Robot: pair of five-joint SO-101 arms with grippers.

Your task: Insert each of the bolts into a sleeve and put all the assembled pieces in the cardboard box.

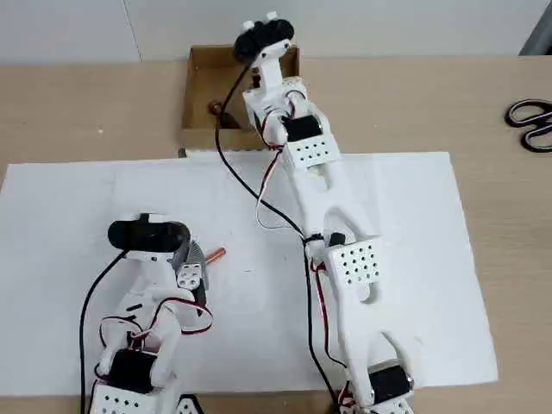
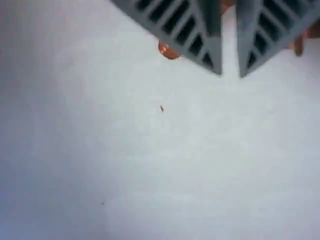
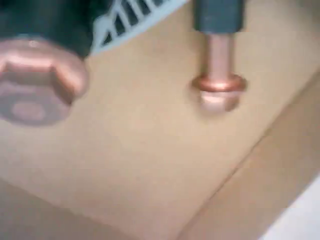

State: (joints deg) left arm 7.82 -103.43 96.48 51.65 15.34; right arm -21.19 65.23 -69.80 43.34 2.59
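Copper bolts over white paper and matte brown cardboard.
The ribbed grey left end effector (image 2: 229, 70) is nearly closed on a copper bolt (image 1: 214, 254) at the high view's lower left. The right end effector (image 1: 255, 82) sits in the cardboard box (image 1: 197, 95) at top centre, and I cannot tell how far open it is. Its wrist view adds a smooth flanged bolt (image 3: 218, 87) seated in a dark sleeve (image 3: 218, 15).

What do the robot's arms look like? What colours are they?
The left arm and right arm are white plastic with dotted holes, black motors, and black, red and white cables. The left hand has grey slotted fingers.
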